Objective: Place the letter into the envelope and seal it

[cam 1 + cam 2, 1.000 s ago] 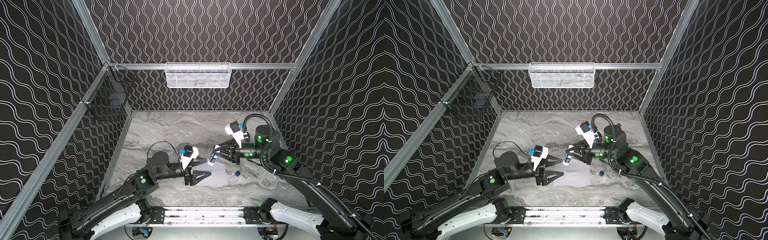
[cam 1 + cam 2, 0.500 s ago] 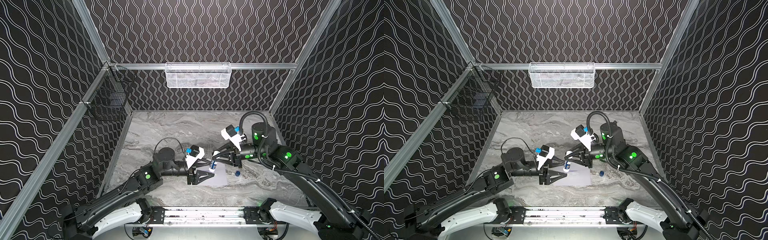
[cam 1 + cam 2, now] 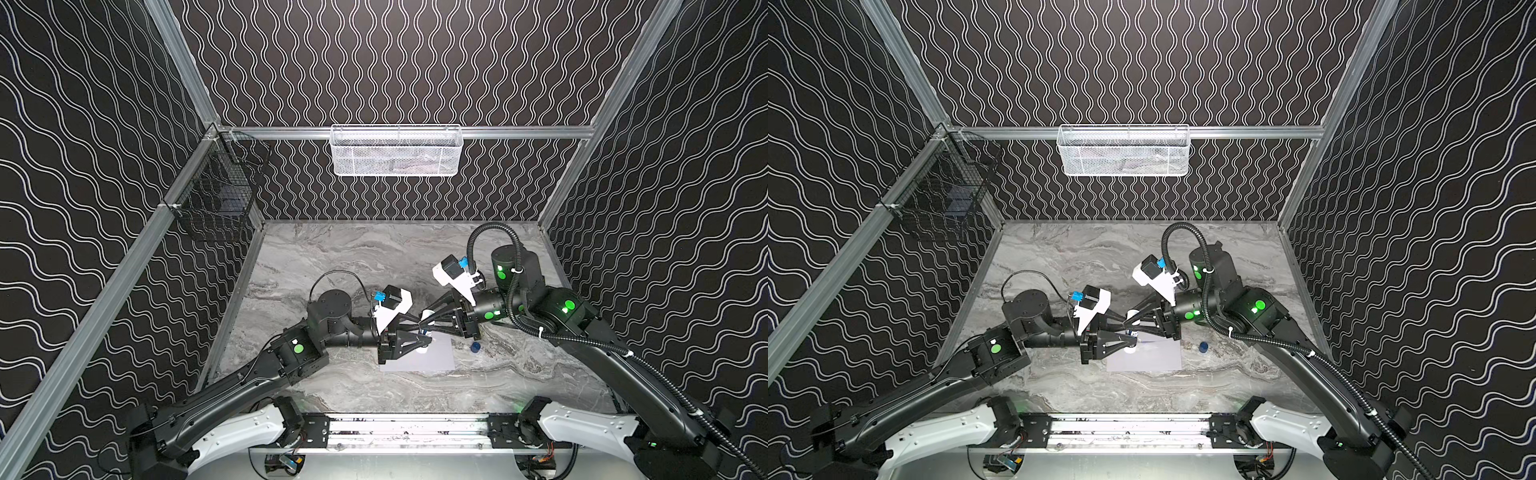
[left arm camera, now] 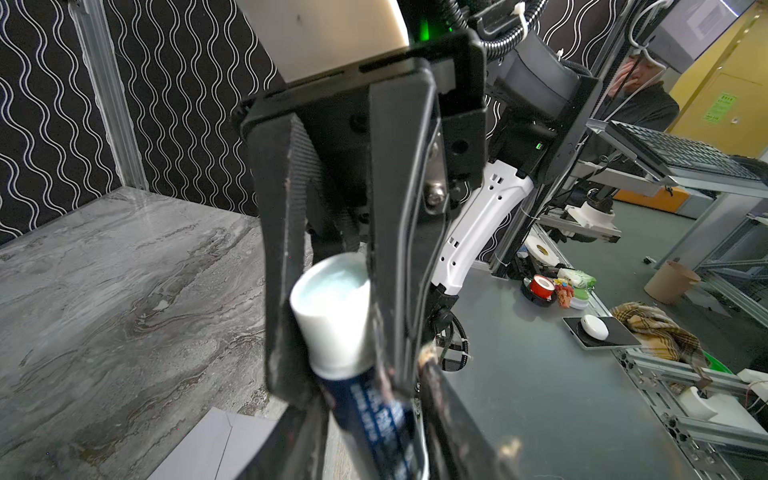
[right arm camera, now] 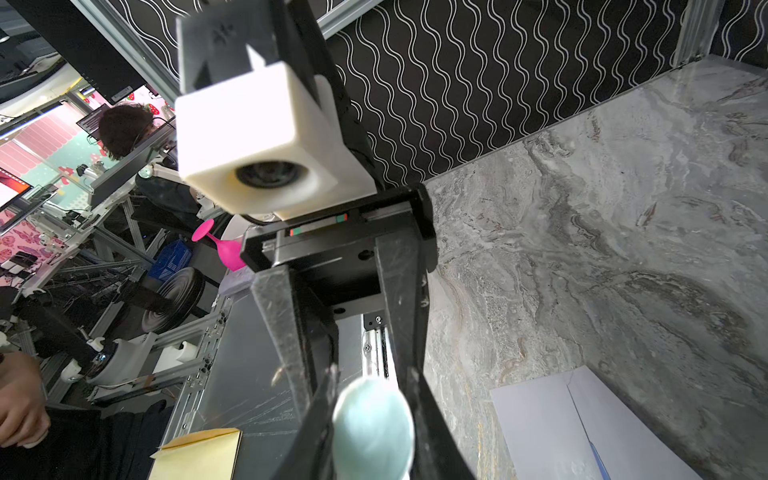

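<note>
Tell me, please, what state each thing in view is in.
envelope: flat on the table, flap unclear.
glue stick: uncapped, held in the air.
blue cap: off, lying on the table.
right tool: shut on the glue stick.
left tool: around the glue stick, grip unclear.

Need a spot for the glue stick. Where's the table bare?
Bare: the table along the back wall, and the front strip between envelope and rail. Crowded: the middle, left gripper and right gripper at the glue stick over the envelope, blue cap beside.
</note>
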Motion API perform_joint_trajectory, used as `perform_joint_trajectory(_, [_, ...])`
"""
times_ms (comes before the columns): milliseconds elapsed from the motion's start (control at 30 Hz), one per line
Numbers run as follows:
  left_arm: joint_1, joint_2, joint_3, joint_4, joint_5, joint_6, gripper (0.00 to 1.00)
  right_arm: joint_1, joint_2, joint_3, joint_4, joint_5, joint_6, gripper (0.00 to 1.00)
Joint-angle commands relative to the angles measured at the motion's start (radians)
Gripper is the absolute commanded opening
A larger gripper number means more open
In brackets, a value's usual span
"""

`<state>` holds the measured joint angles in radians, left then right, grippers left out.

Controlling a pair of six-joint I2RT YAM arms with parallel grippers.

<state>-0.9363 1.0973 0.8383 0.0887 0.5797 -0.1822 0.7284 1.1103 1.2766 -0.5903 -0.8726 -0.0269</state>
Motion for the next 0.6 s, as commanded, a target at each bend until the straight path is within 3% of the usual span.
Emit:
perform_joint_trajectory(0, [0.001, 0.011, 0.016, 0.037, 0.008, -0.001, 0.34, 0.009, 0.009, 0.010, -0.012, -0.017, -0.014, 0.00])
perform_joint_trajectory(167, [0.001, 0.020, 0.016, 0.053, 0.016, -0.017, 0.26, 0.022, 0.010, 0.010, -0.011, -0.003, -0.008, 0.00])
perform_joint_trajectory(433, [0.001, 0.024, 0.020, 0.046, 0.010, -0.047, 0.03, 0.028, 0.016, 0.019, -0.025, 0.025, -0.006, 0.00])
perform_joint_trajectory(500, [0.001, 0.019, 0.010, 0.054, 0.000, -0.063, 0.00, 0.028, 0.015, 0.031, -0.030, 0.047, -0.002, 0.17])
perform_joint_trajectory(567, [0.001, 0.008, -0.003, 0.053, -0.024, -0.079, 0.00, 0.026, 0.008, 0.053, -0.044, 0.089, -0.004, 0.41])
